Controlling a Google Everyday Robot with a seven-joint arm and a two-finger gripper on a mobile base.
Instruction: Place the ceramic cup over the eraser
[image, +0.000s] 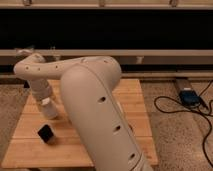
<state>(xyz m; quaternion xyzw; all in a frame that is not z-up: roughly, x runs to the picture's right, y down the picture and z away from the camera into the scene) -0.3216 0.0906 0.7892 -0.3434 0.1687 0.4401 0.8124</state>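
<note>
Hanging low over the left half of the tabletop (134, 100), the tool (48, 103) sits right at the ceramic cup (52, 113), which stands near the left edge, partly hidden by it; whether the tool is spread or clamped on the cup I cannot tell; the eraser (46, 133) lies close by toward the front edge, apart from the cup and uncovered; the pick-up looks to be the step in hand; next comes a firm hold, a lift, then lowering the cup mouth-down squarely over the eraser.

No legible text, labels, brands or numbers found anywhere. Located gripper (49, 108) low over left side of wooden table (131, 100), near eraser (46, 133).
</note>
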